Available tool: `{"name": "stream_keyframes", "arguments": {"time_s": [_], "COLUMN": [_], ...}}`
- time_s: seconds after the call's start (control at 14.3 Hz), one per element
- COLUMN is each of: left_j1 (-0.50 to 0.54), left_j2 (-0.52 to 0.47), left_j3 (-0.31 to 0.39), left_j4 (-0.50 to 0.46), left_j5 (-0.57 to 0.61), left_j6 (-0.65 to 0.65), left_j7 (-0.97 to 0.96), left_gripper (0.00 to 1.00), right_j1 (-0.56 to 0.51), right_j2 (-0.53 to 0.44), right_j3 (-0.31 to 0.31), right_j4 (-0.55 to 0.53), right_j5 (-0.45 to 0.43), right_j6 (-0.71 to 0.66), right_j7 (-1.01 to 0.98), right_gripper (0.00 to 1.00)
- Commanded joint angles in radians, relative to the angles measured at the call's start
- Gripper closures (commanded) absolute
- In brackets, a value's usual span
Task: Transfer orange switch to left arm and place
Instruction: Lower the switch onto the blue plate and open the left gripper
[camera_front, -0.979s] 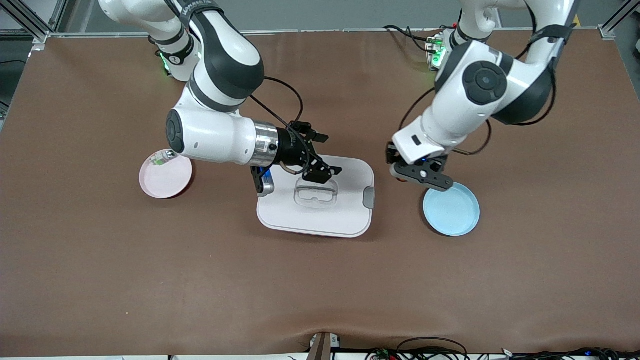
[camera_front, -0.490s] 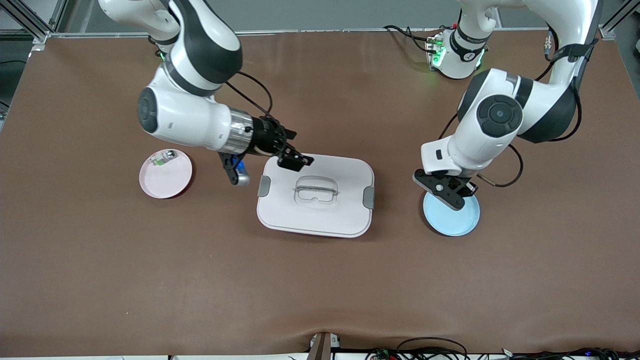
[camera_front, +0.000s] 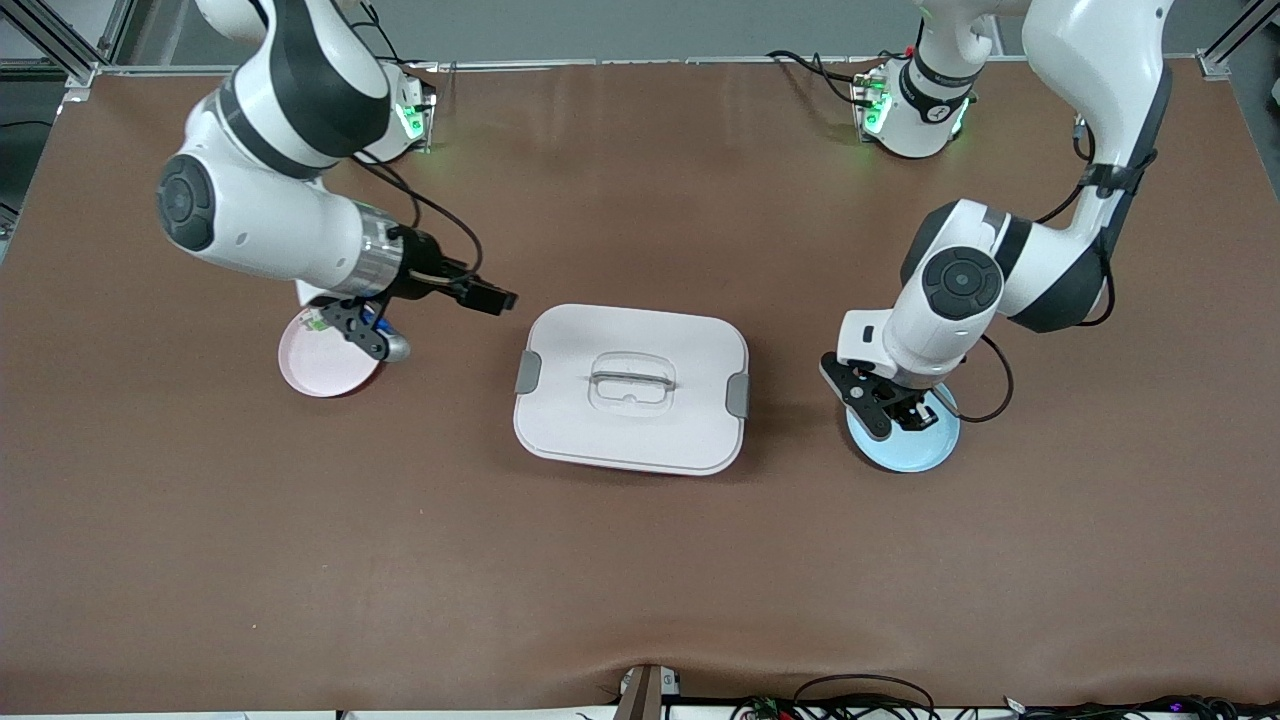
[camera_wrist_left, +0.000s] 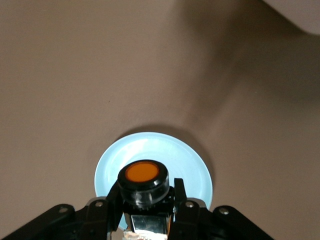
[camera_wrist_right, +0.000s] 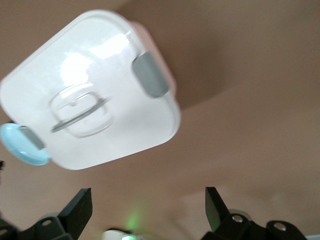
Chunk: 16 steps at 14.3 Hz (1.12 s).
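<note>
Left wrist view: left gripper (camera_wrist_left: 145, 202) clamps the switch (camera_wrist_left: 142, 176) over the blue plate (camera_wrist_left: 197, 165); right gripper (camera_wrist_right: 147, 205), fingers apart, hangs near the box (camera_wrist_right: 95, 100).

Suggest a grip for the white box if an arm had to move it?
Judgement only: take the box by the clear recessed handle in the middle of its lid, coming straight down. The lid lies flat and the body looks too wide for two fingers; the grey clips sit at its ends.
</note>
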Motion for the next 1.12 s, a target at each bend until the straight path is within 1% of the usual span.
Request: {"name": "stream_keyframes", "arguments": {"time_s": [0.0,0.07,0.28,0.42,0.56,0.7,0.84,0.98,1.05], "left_j1": [0.044,0.053,0.081,0.088,0.094,0.096,0.102,0.156,0.166], "left_j2": [0.0,0.017,0.052,0.06,0.071,0.084,0.097,0.129,0.141], "left_j3": [-0.005,-0.005,-0.005,-0.005,-0.005,-0.005,-0.005,-0.005,-0.005], "left_j4": [-0.083,-0.083,-0.092,-0.099,-0.099,-0.105,-0.131,-0.149,-0.149], "left_j5": [0.05,0.071,0.085,0.117,0.194,0.214,0.243,0.298,0.324], "left_j6": [0.108,0.126,0.148,0.152,0.154,0.162,0.221,0.284,0.303], "left_j7": [0.082,0.126,0.226,0.238,0.255,0.263,0.266,0.268,0.268], "left_gripper": [1.0,1.0,1.0,1.0,1.0,1.0,1.0,1.0,1.0], "right_j1": [-0.043,-0.044,-0.058,-0.093,-0.138,-0.167,-0.208,-0.268,-0.295], "right_j2": [-0.045,-0.053,-0.07,-0.082,-0.094,-0.119,-0.125,-0.136,-0.142], "right_j3": [0.015,0.015,0.015,0.015,0.015,0.015,0.015,0.015,0.015], "right_j4": [-0.028,-0.028,-0.028,-0.03,-0.033,-0.057,-0.06,-0.06,-0.06], "right_j5": [-0.132,-0.179,-0.276,-0.284,-0.304,-0.33,-0.348,-0.351,-0.351], "right_j6": [-0.034,-0.039,-0.06,-0.076,-0.094,-0.094,-0.096,-0.112,-0.134], "right_j7": [-0.111,-0.143,-0.232,-0.298,-0.379,-0.439,-0.493,-0.588,-0.616], "right_gripper": [0.0,0.0,0.0,0.0,0.0,0.0,0.0,0.0,0.0]}}
